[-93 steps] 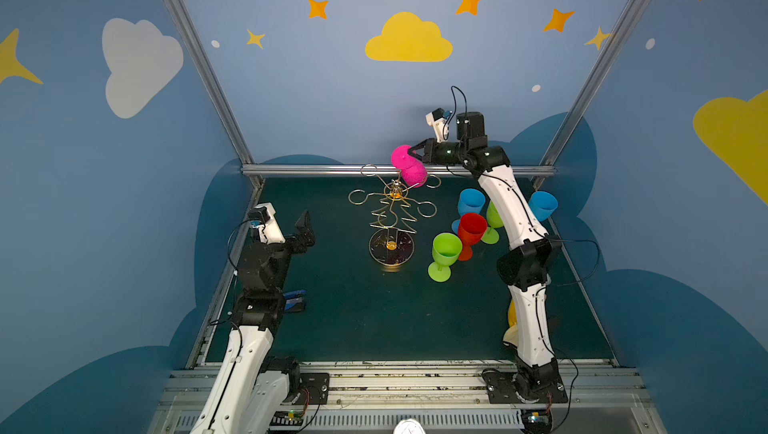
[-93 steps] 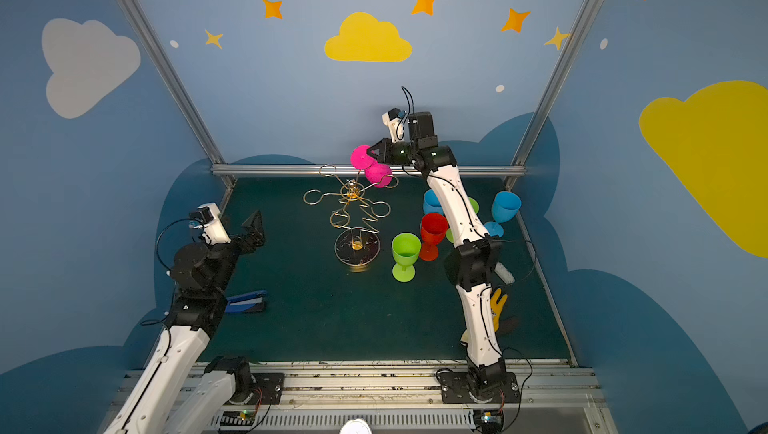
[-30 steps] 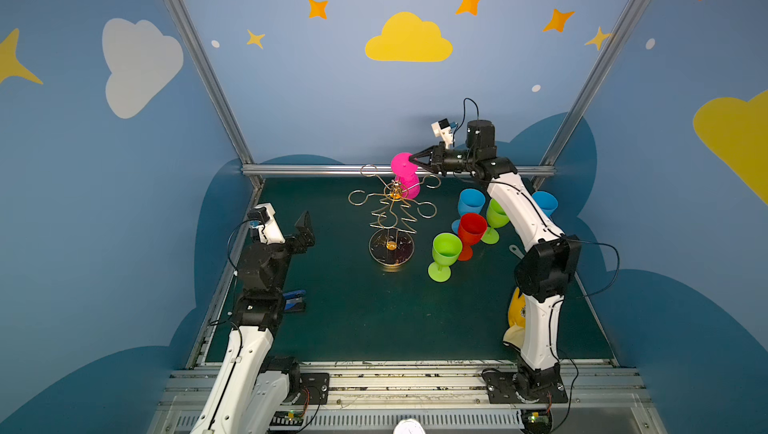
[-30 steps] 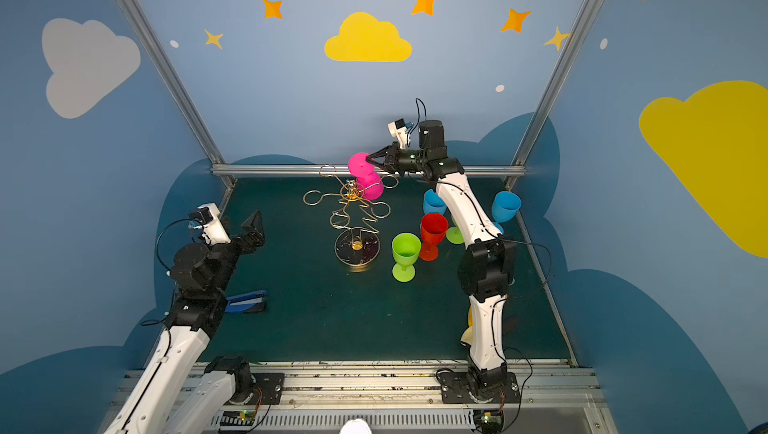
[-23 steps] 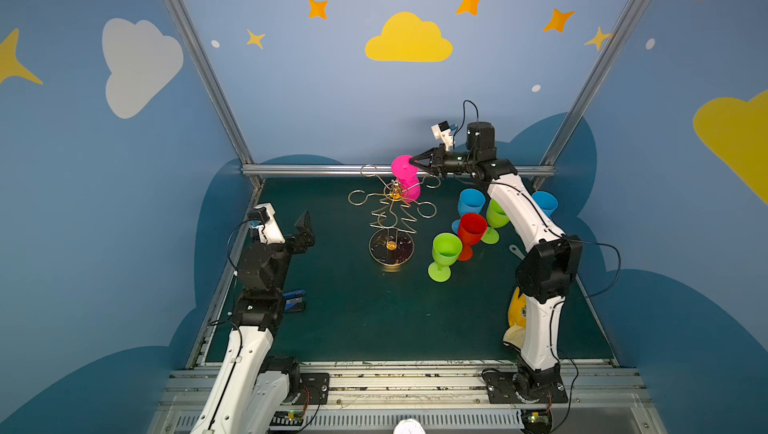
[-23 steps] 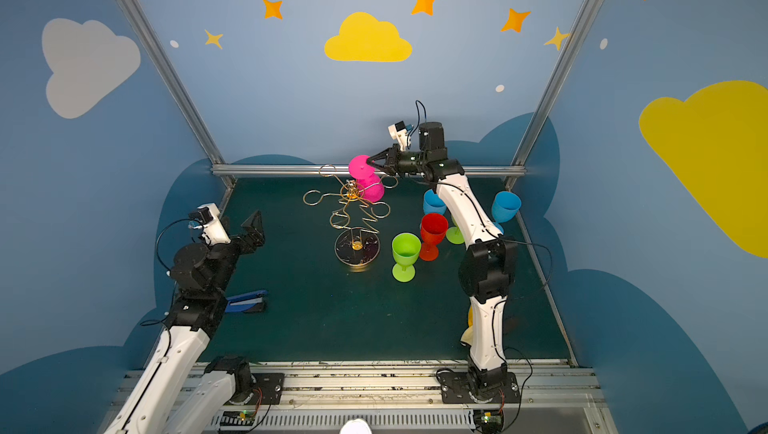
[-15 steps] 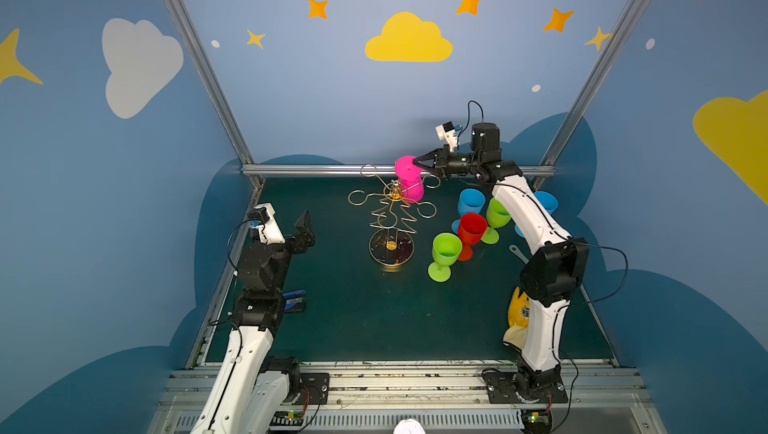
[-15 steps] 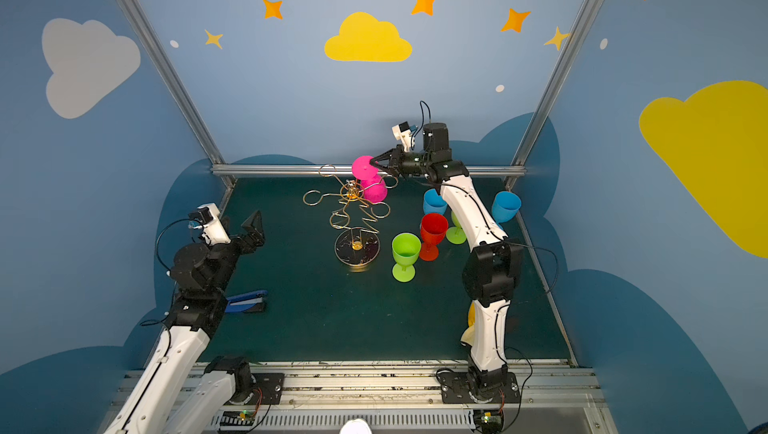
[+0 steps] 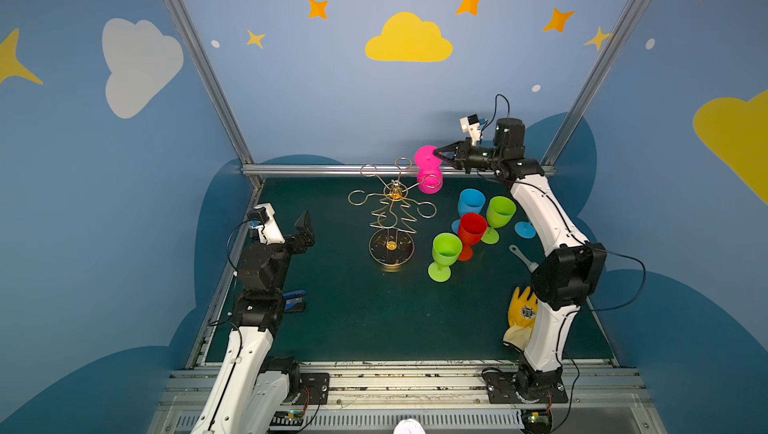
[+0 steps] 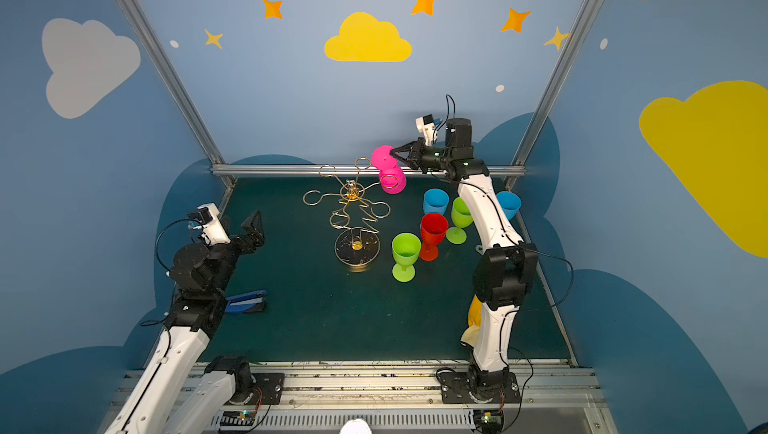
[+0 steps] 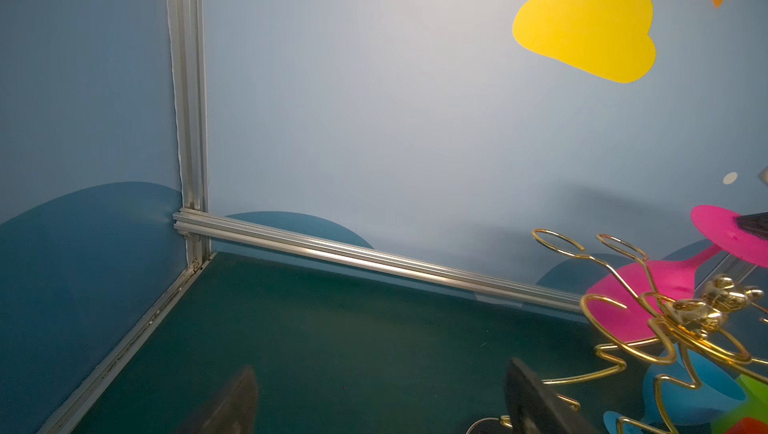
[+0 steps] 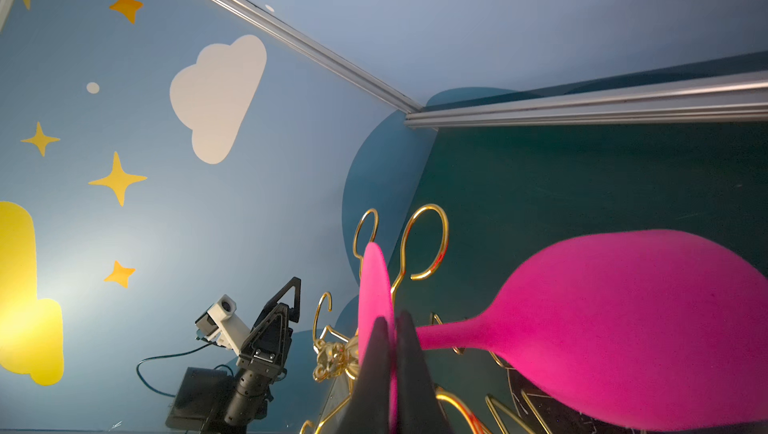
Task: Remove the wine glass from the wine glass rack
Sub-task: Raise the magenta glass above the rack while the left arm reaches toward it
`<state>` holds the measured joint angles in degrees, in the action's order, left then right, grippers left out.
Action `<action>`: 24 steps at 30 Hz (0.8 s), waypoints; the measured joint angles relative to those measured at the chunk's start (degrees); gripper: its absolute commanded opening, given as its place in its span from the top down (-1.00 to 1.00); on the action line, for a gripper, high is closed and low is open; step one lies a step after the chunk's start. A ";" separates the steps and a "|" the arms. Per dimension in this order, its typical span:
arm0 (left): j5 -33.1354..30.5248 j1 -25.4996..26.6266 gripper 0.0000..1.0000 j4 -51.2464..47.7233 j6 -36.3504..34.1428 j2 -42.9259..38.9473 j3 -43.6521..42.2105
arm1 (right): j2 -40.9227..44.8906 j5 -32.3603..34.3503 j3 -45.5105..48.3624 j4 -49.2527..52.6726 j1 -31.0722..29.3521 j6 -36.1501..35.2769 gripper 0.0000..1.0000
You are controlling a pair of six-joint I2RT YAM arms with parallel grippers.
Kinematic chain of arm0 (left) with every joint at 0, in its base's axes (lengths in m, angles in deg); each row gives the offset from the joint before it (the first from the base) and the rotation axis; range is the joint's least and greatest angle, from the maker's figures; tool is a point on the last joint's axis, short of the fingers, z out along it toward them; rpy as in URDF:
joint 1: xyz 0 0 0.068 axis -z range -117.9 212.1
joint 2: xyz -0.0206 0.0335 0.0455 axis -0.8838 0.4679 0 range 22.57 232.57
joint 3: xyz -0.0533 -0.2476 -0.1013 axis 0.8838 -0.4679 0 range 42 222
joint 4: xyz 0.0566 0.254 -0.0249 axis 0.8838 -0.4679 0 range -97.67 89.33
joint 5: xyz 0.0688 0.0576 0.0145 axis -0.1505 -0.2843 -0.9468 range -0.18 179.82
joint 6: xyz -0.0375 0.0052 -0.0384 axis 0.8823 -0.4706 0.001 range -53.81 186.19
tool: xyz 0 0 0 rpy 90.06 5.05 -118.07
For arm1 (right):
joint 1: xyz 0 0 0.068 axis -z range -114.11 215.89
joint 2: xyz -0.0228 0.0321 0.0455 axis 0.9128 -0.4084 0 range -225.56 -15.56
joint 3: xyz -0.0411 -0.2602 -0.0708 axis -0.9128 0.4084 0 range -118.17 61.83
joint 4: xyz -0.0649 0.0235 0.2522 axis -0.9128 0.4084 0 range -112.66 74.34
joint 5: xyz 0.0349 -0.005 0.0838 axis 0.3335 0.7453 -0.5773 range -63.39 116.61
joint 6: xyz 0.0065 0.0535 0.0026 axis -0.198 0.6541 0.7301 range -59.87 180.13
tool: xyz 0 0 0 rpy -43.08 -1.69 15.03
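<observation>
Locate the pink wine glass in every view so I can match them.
Top view: pink wine glass just right of the wine glass rack's hub.
Top view: same place.
Left wrist: behind the rack's loops.
Right wrist: close up, in the right gripper.
Shared landmark: that gold hub.

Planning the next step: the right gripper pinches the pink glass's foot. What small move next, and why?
Probably slide the right gripper outward from the wine glass rack. It is shut on the pink wine glass by its foot, and a gold loop overlaps the bowl in both top views, so it may be caught.
</observation>
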<state>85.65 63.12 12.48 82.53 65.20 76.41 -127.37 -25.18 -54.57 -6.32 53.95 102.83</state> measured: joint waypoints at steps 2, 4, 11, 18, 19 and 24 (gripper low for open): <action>1.51 0.00 -0.77 -0.46 1.18 -0.44 0.46 | 2.01 0.76 0.07 0.55 1.20 -0.55 1.00; 4.04 -0.02 -0.75 -0.90 2.73 -0.76 1.88 | 4.63 1.84 0.37 1.01 2.23 -1.29 1.00; 19.15 0.22 -0.57 -1.20 8.87 0.24 13.44 | 15.52 4.48 3.80 1.75 2.71 -5.40 1.00; 36.37 5.07 -0.42 0.33 15.30 7.17 24.33 | 25.09 7.28 6.23 6.45 -0.79 -13.29 1.00; 37.73 6.80 -0.41 0.37 15.63 8.46 25.38 | 26.43 7.85 6.45 7.30 -1.77 -14.64 1.00; 40.81 16.35 -0.37 0.04 15.08 13.66 28.61 | 31.85 9.60 7.32 11.54 -6.78 -20.24 1.00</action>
<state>126.46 79.47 12.52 97.61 78.86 105.02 -95.53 -15.59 -47.25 5.22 47.17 82.59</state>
